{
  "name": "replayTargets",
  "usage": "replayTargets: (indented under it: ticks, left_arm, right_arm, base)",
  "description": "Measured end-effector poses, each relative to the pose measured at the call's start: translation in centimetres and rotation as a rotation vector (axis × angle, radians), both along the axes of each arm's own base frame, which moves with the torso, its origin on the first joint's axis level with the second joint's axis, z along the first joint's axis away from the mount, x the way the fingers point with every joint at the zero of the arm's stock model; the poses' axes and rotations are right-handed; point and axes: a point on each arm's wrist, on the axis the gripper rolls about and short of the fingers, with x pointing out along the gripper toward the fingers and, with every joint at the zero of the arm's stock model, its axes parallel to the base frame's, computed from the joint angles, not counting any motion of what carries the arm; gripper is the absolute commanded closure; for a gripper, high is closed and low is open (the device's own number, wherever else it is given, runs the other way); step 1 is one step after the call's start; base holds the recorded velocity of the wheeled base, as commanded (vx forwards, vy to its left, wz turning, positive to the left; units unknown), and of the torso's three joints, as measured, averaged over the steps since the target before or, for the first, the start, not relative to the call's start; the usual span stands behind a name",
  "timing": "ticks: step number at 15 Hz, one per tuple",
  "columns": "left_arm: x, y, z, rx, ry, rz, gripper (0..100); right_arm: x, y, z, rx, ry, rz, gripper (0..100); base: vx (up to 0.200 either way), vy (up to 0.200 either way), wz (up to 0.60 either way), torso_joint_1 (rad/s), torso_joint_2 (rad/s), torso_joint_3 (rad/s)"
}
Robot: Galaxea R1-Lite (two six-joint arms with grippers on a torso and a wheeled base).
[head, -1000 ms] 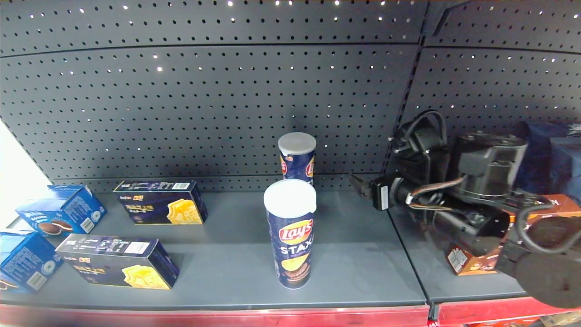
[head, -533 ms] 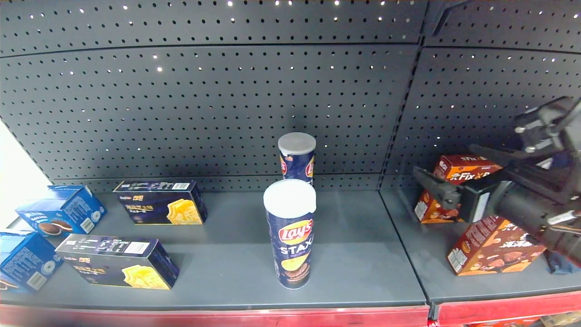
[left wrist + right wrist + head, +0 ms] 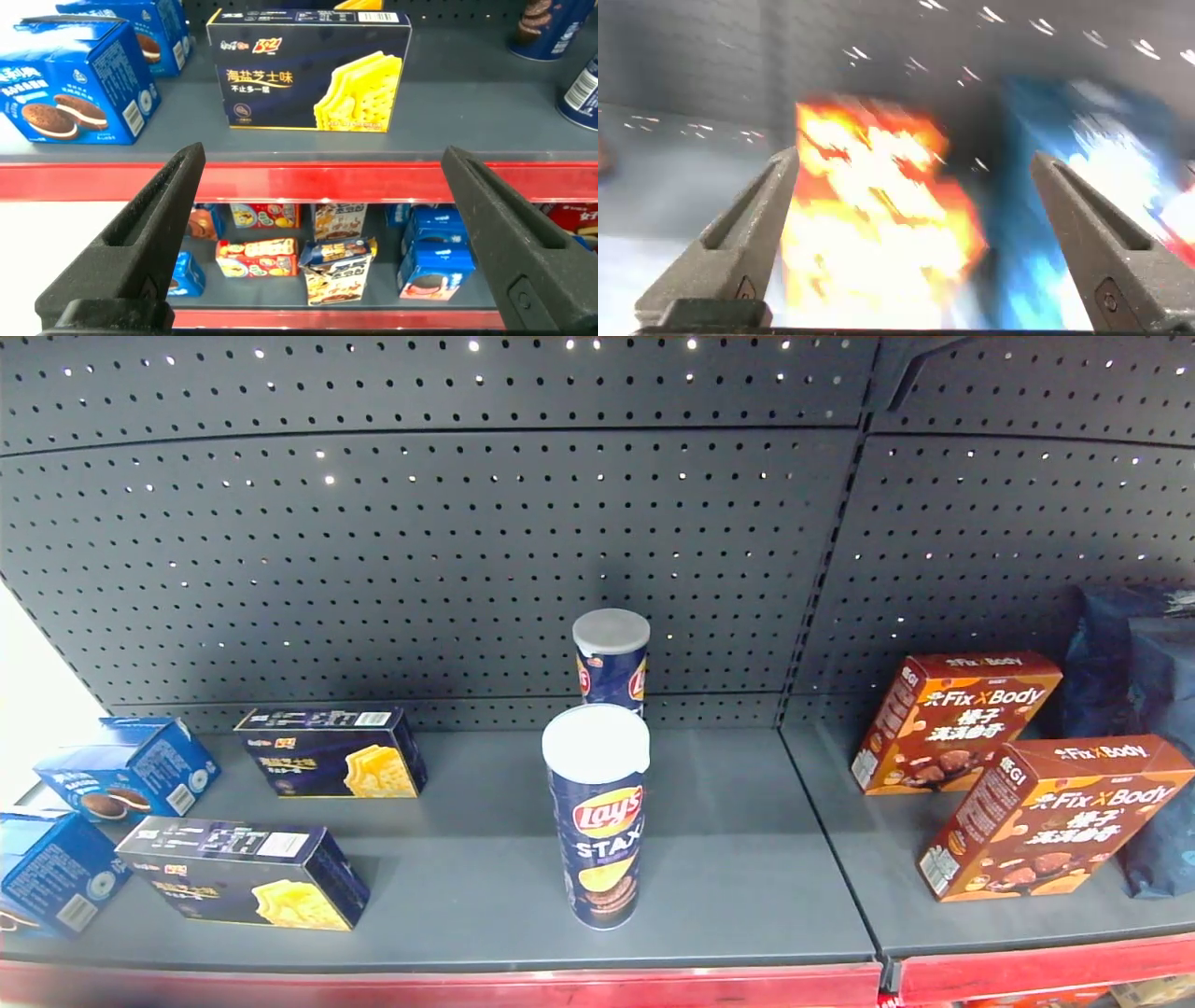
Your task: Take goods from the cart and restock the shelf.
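On the shelf: both claws empty, next pick is due

Far left, left gripper (image 3: 325, 159) sits low in front of the red shelf lip (image 3: 299, 182), jaws spread wide, nothing between them. It faces the front cracker box (image 3: 308, 70), with a blue cookie box (image 3: 75, 79) beside that.

Shelf (image 3: 728, 859), left to right:
- two blue cookie boxes (image 3: 126, 765) at the end
- two dark cracker boxes (image 3: 243, 873), one behind the other
- two chip cans upright in the centre, front can (image 3: 597, 817) just ahead of rear can (image 3: 611, 658)
- bare deck, then two brown boxes (image 3: 1046, 817) tilted on the next bay
- dark blue bags (image 3: 1148, 709) at the far right

Right gripper (image 3: 915, 161) is also wide open and holding nothing. What looks like an orange box (image 3: 878, 224) and a blue pack (image 3: 1064, 215) lie ahead of it.

My read: nothing is in hand, so the step is fetching another item from the cart.
- Grip mid-body and keep it upright.
- Come in over the red lip from the front.
- Fill the bare deck right of the cans.
- Stay clear of the front can. It's tall and narrow, so it probably tips easily.
- Release only once the base is flat on the deck.
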Motion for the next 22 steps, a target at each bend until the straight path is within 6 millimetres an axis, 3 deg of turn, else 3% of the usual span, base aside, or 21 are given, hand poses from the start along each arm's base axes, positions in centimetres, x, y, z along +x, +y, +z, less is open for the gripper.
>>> replayTargets:
  ticks: [4,10,13,18,22]
  left_arm:
    - [0.0,0.0,0.0,0.000,0.000,0.000,0]
    - [0.0,0.0,0.0,0.000,0.000,0.000,0]
    - [0.0,0.0,0.0,0.000,0.000,0.000,0]
    - [0.0,0.0,0.0,0.000,0.000,0.000,0]
    - [0.0,0.0,0.0,0.000,0.000,0.000,0]
  right_arm:
    - [-4.1,-0.9,-7.0,0.100,0.090,-0.072,0]
    - [-7.4,-0.6,-12.2,0.198,0.270,-0.112,0]
    - [-8.1,-0.5,-12.8,0.249,0.230,-0.160,0]
    - [-8.5,-0.7,-13.0,0.191,0.206,0.009,0]
    - [-8.9,-0.7,-13.1,0.194,0.154,0.037,0]
  base:
    - [0.000,0.000,0.00,0.000,0.00,0.000]
    - [0.000,0.000,0.00,0.000,0.00,0.000]
    - [0.000,0.000,0.00,0.000,0.00,0.000]
    - [0.000,0.000,0.00,0.000,0.00,0.000]
    - [0.000,0.000,0.00,0.000,0.00,0.000]
